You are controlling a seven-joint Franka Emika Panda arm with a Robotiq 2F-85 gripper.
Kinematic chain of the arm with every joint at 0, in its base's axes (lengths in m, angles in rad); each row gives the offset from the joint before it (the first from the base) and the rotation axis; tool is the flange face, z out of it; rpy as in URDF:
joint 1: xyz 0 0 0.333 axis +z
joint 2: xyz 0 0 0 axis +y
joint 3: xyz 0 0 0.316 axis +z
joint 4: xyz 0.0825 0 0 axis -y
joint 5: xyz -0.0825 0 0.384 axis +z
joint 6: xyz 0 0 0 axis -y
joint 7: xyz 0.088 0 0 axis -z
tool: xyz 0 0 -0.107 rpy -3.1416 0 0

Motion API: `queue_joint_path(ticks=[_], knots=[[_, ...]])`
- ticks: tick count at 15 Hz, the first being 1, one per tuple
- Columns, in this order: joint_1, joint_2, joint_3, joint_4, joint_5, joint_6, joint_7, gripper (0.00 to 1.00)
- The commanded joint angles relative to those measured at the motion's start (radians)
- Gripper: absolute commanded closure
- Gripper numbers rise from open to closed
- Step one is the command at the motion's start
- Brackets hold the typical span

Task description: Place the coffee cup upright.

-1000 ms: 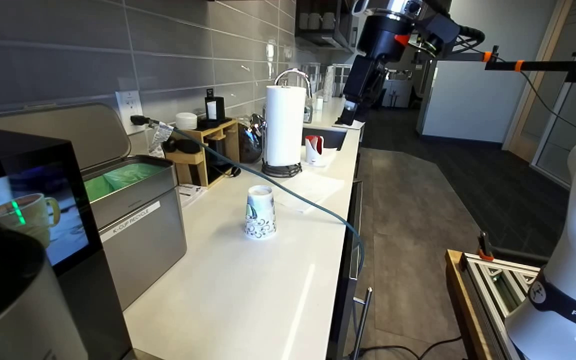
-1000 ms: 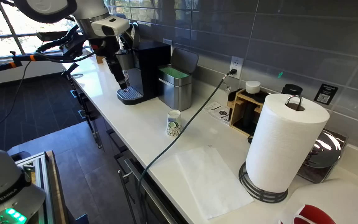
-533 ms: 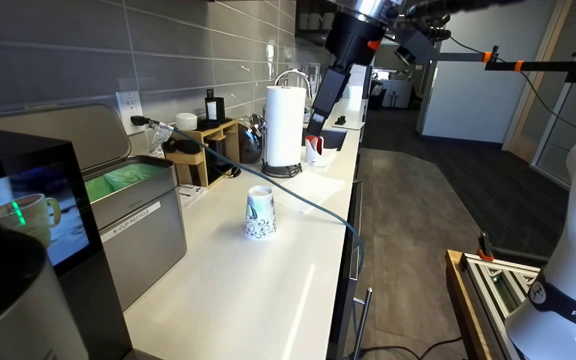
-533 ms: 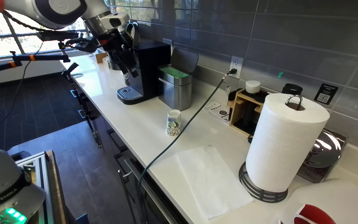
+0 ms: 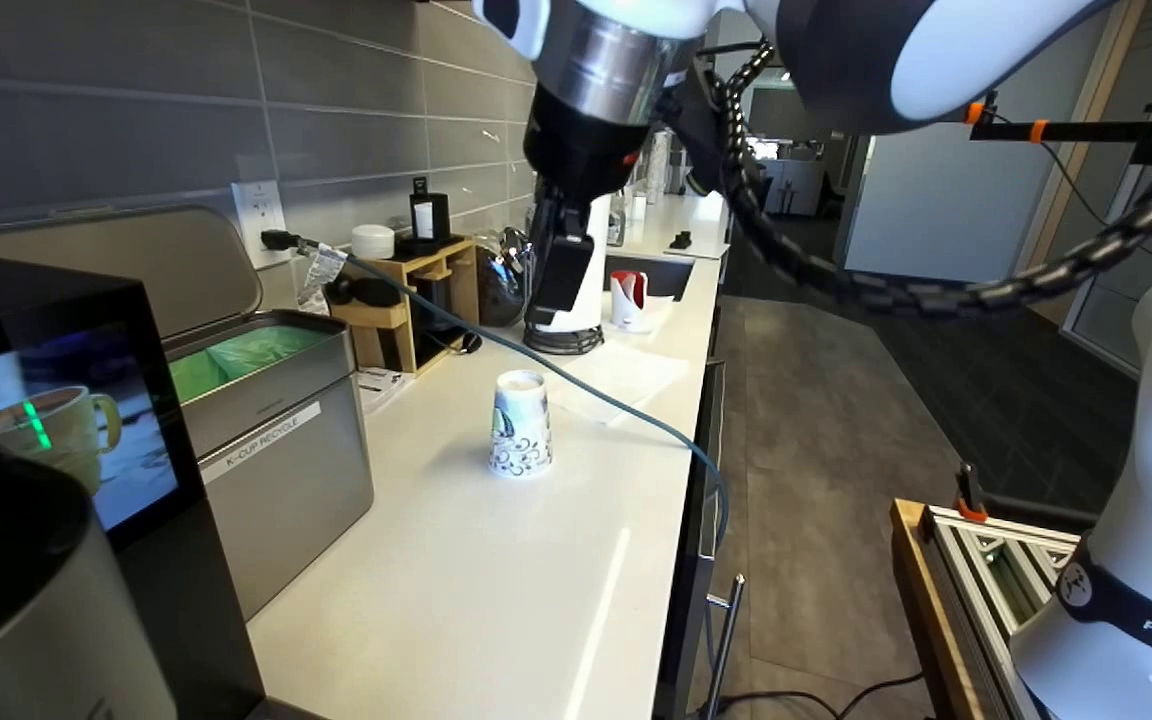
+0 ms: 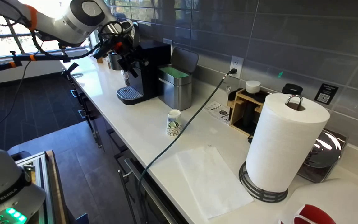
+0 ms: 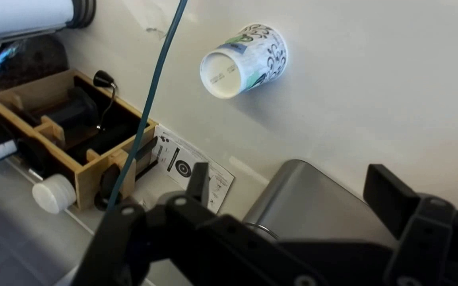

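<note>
Wrist view: cup (image 7: 249, 60) stands upside down on the counter (image 7: 372, 103) near the bin (image 7: 312, 202), narrow base up; white, tapered, dark scrollwork, patches of green and blue. Gripper (image 7: 293, 188) well apart from it, jaws spread wide, the bin showing between them.

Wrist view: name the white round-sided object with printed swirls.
The coffee cup, standing base up: dark swirls and green shapes mark its side, whereas the paper towel roll and the white tub look plain.
</note>
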Motion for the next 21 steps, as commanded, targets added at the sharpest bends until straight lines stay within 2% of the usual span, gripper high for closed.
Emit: queue_joint_path(ticks=[1, 4, 7, 8, 9, 11, 14, 16, 18, 21], knots=[[0.026, 0.181, 0.032, 0.115, -0.266, -0.047, 0.082, 0.00], [0.076, 0.318, 0.001, 0.196, -0.489, -0.124, 0.119, 0.00], [0.127, 0.433, -0.048, 0.273, -0.641, -0.238, 0.096, 0.00], [0.145, 0.456, -0.059, 0.298, -0.653, -0.291, 0.065, 0.00], [0.138, 0.380, -0.069, 0.226, -0.593, -0.208, 0.089, 0.00], [0.153, 0.432, -0.081, 0.268, -0.624, -0.251, 0.080, 0.00], [0.159, 0.448, -0.082, 0.289, -0.630, -0.264, 0.073, 0.00], [0.171, 0.505, -0.095, 0.326, -0.591, -0.397, -0.007, 0.00], [0.180, 0.539, -0.111, 0.334, -0.614, -0.479, -0.036, 0.00], [0.182, 0.581, -0.120, 0.343, -0.607, -0.544, -0.155, 0.00]])
